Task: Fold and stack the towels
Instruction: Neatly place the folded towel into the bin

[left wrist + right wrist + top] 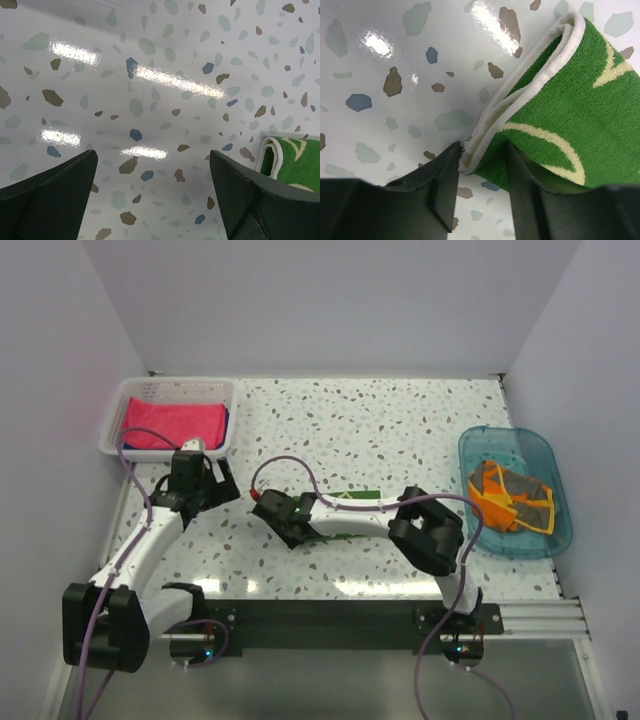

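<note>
— Right hand (pixel 278 512), seen from above, sits low on the speckled surface (pixel 400 430) at the left end of the green towel (pixel 352 498). That towel lies mid-surface, partly under the arm.

— And the left hand (pixel 205 485)?

— Spread wide and holding nothing, just in front of the white basket (pixel 180 383). The pink towel (pixel 170 425) lies in there, with a blue towel (pixel 228 423) edge showing beside it. The grey and orange towel (pixel 510 495) is crumpled in the blue tub (pixel 520 445) on the right.

— What does the left wrist view show?

— Both fingers far apart above bare surface. The green towel's folded corner shows at the right edge.

— And the right wrist view?

— Fingers (pixel 440 190) roughly a third apart, one on each side of the towel's white-hemmed folded corner. I can't tell whether they actually pinch it.
</note>
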Robot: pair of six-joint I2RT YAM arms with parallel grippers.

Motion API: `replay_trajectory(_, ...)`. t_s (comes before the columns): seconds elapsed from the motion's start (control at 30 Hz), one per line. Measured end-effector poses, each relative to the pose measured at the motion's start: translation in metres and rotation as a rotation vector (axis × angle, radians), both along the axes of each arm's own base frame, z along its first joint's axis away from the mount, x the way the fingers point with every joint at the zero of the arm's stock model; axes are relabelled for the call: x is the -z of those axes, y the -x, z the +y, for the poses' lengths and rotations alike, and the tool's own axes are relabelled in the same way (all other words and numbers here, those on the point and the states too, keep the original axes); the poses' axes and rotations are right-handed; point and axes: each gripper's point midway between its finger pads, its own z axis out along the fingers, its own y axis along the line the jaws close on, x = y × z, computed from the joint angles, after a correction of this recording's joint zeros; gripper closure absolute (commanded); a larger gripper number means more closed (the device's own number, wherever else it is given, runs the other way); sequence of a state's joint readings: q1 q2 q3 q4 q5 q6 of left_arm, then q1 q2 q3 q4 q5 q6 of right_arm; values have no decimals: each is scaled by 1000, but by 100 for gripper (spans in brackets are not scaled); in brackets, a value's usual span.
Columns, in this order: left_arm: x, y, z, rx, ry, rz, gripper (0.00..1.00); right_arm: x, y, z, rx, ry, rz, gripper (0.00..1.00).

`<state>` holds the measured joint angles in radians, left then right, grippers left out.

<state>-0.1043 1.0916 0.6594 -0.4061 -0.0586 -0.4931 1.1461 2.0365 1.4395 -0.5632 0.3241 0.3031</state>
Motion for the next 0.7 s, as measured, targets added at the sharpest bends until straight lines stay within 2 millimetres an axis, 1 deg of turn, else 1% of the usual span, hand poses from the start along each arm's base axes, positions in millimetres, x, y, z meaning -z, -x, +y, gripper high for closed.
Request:
replay_trajectory(0.03, 0, 0, 0, -1, -1, 1, 0, 1, 0, 0, 2, 4, -6, 70)
replay_trajectory(0.1, 0, 0, 0, -1, -1, 2, 0, 1, -2, 0, 4, 14, -23, 84)
replay_trajectory(0.13, 0, 0, 0, 0, 0, 2, 0, 1, -3, -1, 6, 21, -34, 95)
replay_trajectory(0.17, 0, 1, 0, 1, 2, 2, 0, 2, -4, -2, 8, 25, -42, 99)
replay_trajectory(0.27, 1, 1, -3, 12, 15, 5, 0, 1, -5, -2, 9, 3, -57, 100)
replay_trajectory(0.37, 2, 1, -12, 40, 55, 11, 0, 0, -3, -2, 0, -38, -64, 100)
replay_trajectory(0.43, 5, 2, -22, 65, 106, 18, 0, -3, 0, -4, -7, -66, -53, 100)
replay_trajectory(0.53, 14, 8, -39, 92, 200, 44, 0, -9, 4, -5, -16, -120, -46, 100)
replay_trajectory(0.6, 20, 14, -51, 105, 256, 67, 0, -17, 6, -5, -19, -166, -44, 100)
replay_trajectory(0.7, 22, 19, -72, 134, 333, 87, 0, -33, 5, -1, -23, -243, -54, 100)
